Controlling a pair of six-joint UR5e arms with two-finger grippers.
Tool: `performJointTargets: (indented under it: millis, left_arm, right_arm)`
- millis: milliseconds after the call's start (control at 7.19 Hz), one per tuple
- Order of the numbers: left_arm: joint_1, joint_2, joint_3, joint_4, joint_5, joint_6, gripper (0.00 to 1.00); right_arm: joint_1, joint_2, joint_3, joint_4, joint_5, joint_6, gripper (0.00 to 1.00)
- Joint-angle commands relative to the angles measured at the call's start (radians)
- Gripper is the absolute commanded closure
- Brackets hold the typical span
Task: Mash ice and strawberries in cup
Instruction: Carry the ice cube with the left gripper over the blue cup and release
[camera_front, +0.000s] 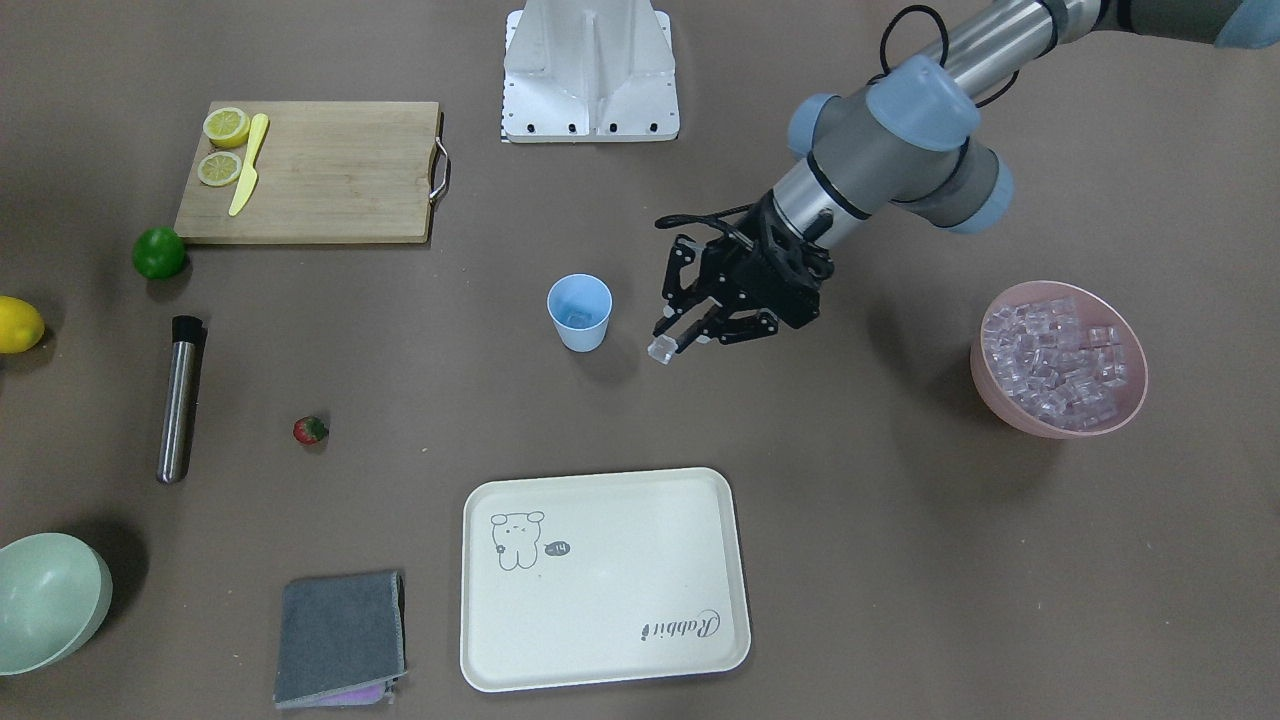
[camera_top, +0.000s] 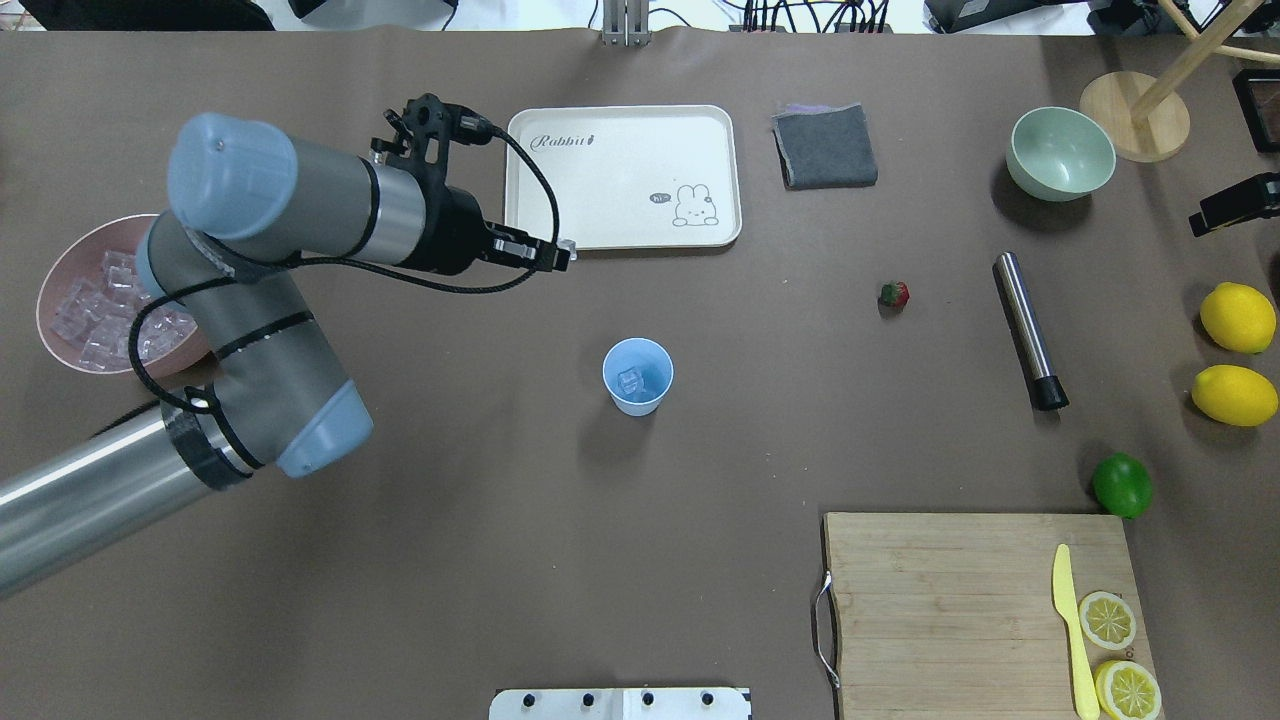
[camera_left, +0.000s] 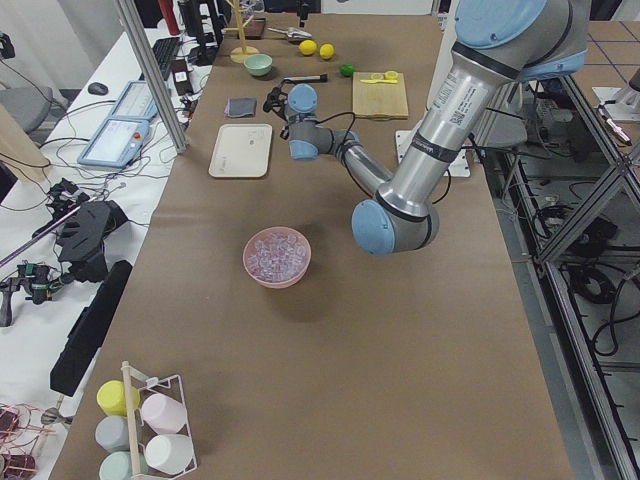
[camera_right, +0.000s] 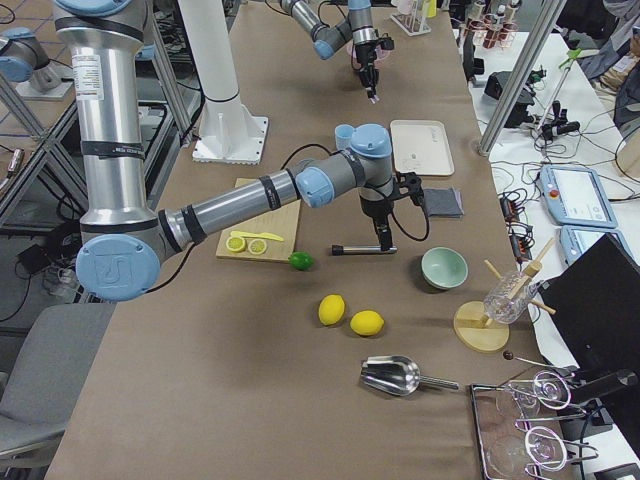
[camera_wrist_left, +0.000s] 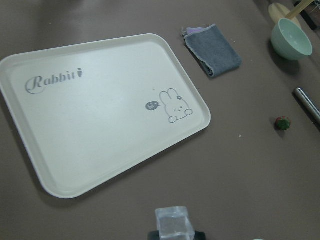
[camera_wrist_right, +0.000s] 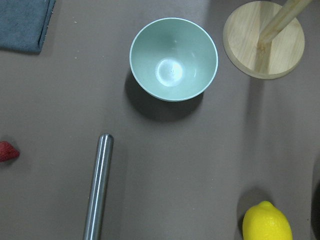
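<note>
The light blue cup (camera_front: 580, 312) stands upright mid-table, with one ice cube (camera_top: 629, 380) inside it. My left gripper (camera_front: 680, 340) is shut on a clear ice cube (camera_front: 661, 349), raised just beside the cup on the pink-bowl side; the cube also shows at the bottom of the left wrist view (camera_wrist_left: 173, 223). More ice (camera_front: 1055, 358) is heaped in the pink bowl (camera_front: 990, 385). The red strawberry (camera_front: 310, 430) lies on the table near the metal muddler (camera_front: 180, 398). My right gripper (camera_right: 384, 238) hovers over the muddler; it is open.
A cream tray (camera_front: 600, 640), a folded grey cloth (camera_front: 340, 635) and a pale green bowl (camera_front: 50, 600) lie along the far side. A cutting board (camera_front: 330, 190) holds lemon halves and a yellow knife. A lime (camera_front: 159, 252) and lemons (camera_top: 1238, 316) lie nearby.
</note>
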Motion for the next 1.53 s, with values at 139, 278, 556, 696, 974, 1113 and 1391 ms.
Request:
performJointTargets:
  millis: [139,278,556,696,974,1113,1391]
  left_arm:
    - [0.15,-0.016,-0.014,-0.023,0.188,-0.025,1.0]
    - [0.166,-0.014,-0.014,-0.023,0.199,-0.025,1.0]
    - [0.189,-0.005,-0.008,-0.033,0.201,-0.023,1.0]
    - [0.19,-0.005,-0.008,-0.049,0.201,-0.023,1.0]
    - [0.19,-0.005,-0.008,-0.051,0.199,-0.017,0.4]
    - [0.19,-0.005,-0.01,-0.051,0.201,-0.013,0.28]
    - [0.186,-0.009,-0.016,-0.051,0.199,-0.01,0.17]
  right_arm:
    - [-0.001,0.001,0.01,0.002,-0.013,0.0,0.0]
    - [-0.001,0.0,0.013,0.0,-0.013,0.0,0.0]
    - [-0.001,0.001,0.013,0.0,-0.013,0.0,0.0]
    - [-0.001,0.0,0.013,0.0,-0.013,0.0,0.0]
    - [-0.001,-0.002,0.015,0.0,-0.013,0.0,0.0]
    - [-0.001,-0.002,0.015,0.002,-0.013,0.0,0.0]
    - [0.001,0.001,0.017,0.0,-0.013,0.0,0.0]
